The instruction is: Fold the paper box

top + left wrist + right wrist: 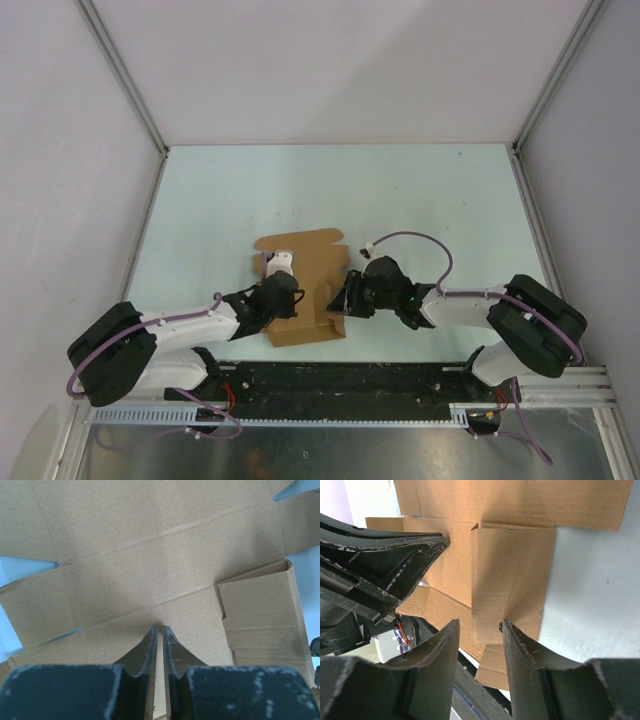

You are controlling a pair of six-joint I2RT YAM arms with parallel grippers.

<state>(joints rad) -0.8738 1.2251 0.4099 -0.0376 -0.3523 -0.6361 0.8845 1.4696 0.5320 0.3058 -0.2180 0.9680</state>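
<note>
The paper box (pixel 312 262) lay as a partly folded brown die-cut sheet on the worktop (pixel 420 190), directly beneath both arms' tips. The left end effector (pixel 158 628) was narrow, with its fingers (pixel 146 652) almost together and only a sliver of gap between them. Its tips pressed on the sheet, and creased panels spread ahead of them and to either side. The right end effector (pixel 480 627) stood partly apart and straddled the near end of a raised flap (pixel 512 570), which rose ahead of it. Its right finger touched the flap's face, while the other stood just clear.
</note>
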